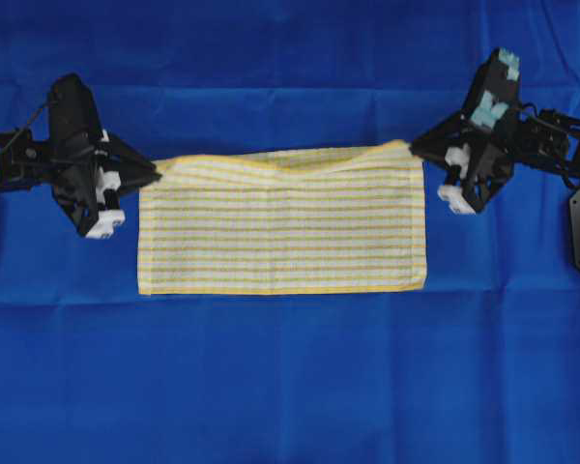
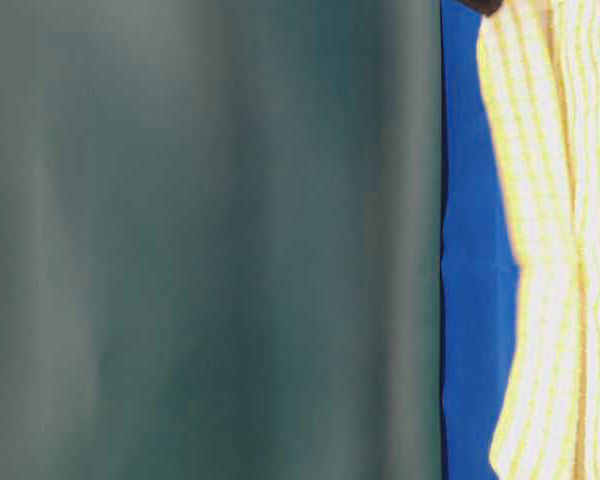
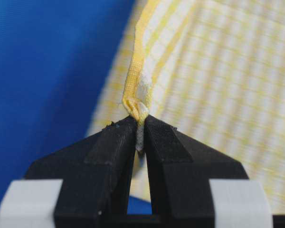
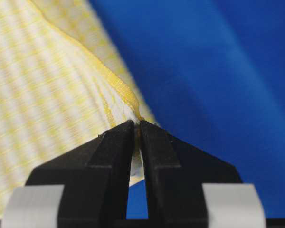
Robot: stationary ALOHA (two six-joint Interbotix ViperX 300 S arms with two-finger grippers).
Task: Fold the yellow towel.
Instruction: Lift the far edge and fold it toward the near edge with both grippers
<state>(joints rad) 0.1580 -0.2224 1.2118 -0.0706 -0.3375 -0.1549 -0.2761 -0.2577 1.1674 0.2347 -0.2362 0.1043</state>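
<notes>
A blurred dark green surface (image 2: 210,240) fills the left two-thirds of the frame. Right of it, a strip of blue cloth (image 2: 470,300), then the striped yellow towel (image 2: 550,250) along the right edge.

Big plain blue cloth (image 1: 290,387) across the whole table; blurred grey-green panel (image 2: 200,240) close by.

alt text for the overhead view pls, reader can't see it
Two black robot arms hold a yellow-and-white striped towel by its two upper corners, the left gripper and the right gripper each shut on one. The towel lies on a blue cloth, its held top edge sagging slightly in the middle.
</notes>
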